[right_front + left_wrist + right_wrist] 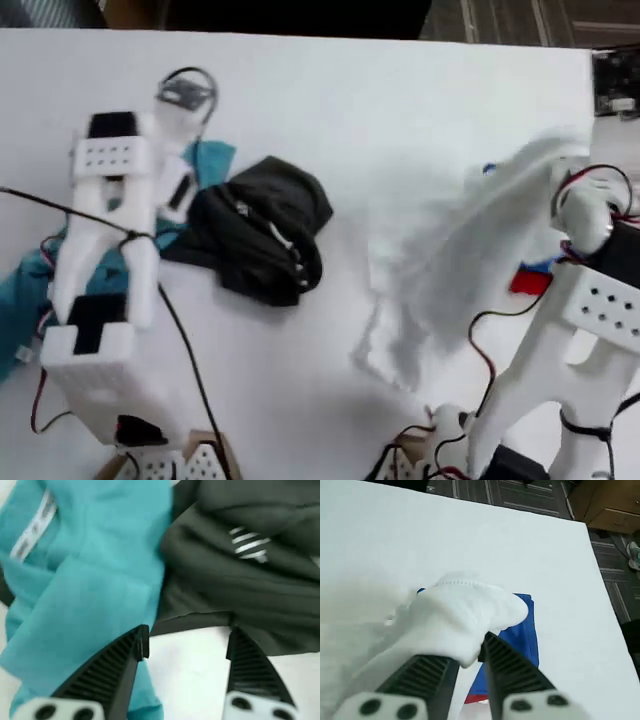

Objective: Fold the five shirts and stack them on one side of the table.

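High: black shirt point(262, 230) crumpled left of centre on table point(330, 100), teal shirt point(212, 160) touching it further left, white shirt point(470, 260) raised at right | Left wrist: left gripper point(187, 642) spread wide where teal meets black, white label point(32, 527) on teal unreadable | Right wrist: right gripper point(480, 652) clamped on white shirt above blue shirt point(525, 630)

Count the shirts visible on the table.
5. The teal shirt and black shirt lie touching by the left gripper; the right gripper holds the white shirt; the blue shirt and red shirt lie partly covered under it.
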Available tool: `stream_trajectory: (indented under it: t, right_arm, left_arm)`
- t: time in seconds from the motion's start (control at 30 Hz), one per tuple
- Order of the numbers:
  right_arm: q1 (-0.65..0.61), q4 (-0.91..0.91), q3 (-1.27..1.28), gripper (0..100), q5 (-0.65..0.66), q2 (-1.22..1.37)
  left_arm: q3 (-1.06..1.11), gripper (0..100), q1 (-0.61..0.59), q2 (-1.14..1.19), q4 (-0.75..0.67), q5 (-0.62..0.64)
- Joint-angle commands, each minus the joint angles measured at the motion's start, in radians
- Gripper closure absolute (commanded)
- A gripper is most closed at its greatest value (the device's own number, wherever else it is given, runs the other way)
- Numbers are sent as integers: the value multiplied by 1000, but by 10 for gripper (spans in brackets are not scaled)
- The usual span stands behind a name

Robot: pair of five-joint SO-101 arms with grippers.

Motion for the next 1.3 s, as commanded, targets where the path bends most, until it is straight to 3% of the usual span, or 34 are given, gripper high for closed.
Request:
stream_trajectory:
  t: [0.0, 0.2, 0.43, 0.53, 0.63, 0.73, 0.8, 1.07, 1.27]
  right_arm:
    - [12, 38, -48, 977, -5, -47]
    - [-31, 67, -48, 977, -3, -47]
    - [-91, 97, -48, 977, -2, -47]
    - [-107, 117, -48, 977, -2, -47]
    - [-110, 131, -48, 977, -2, -47]
    - [-110, 131, -48, 977, -2, -48]
    - [-110, 139, -48, 977, -2, -48]
    - [-137, 143, -48, 977, -3, -48]
    - [-239, 145, -48, 977, -9, -48]
  left_arm:
    - [-45, 730, 78, -3, -15, -3]
    - [97, 728, 189, -3, -78, -3]
    - [206, 728, 203, 98, -209, -12]
    - [166, 732, 169, 247, -166, -103]
    - [41, 750, 118, 381, 14, -213]
    - [-147, 883, 0, 483, 144, -222]
    - [-278, 990, -121, 545, 155, -221]
    - [-878, 974, -647, 744, 161, -221]
    - [-1270, 974, -891, 787, 193, -221]
